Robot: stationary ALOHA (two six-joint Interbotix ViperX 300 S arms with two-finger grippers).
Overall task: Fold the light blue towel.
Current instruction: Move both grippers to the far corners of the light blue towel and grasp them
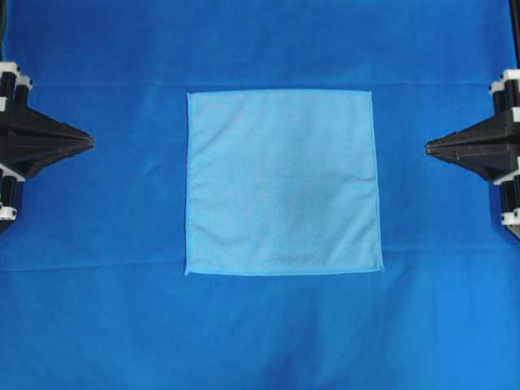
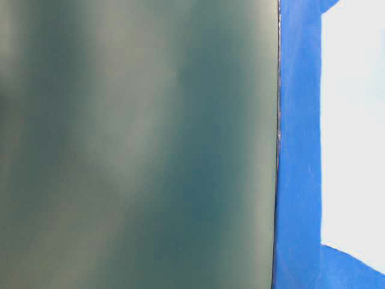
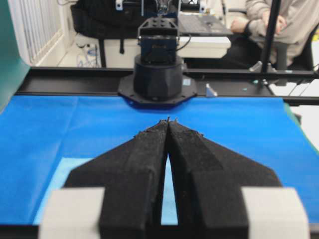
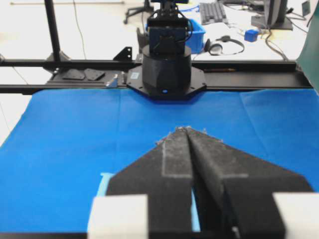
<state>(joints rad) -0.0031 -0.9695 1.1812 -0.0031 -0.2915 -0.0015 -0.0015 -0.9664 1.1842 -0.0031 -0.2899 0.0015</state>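
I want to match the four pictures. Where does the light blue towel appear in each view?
Overhead exterior: the light blue towel lies flat in the centre, between the two grippers.
Table-level exterior: at the right edge, washed out to near white; a blurred dark green surface fills most of the picture.
Left wrist: pale strips at the bottom, mostly behind the left gripper.
Right wrist: a sliver at the bottom, beside the right gripper.
Shared landmark: the royal-blue background cloth.

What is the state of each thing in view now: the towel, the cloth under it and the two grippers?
light blue towel: flat, fully unfolded, untouched.
dark blue background cloth: spread out under the towel, faintly creased.
left gripper: fingers shut, empty, beside the towel.
right gripper: fingers shut, empty, beside the towel.
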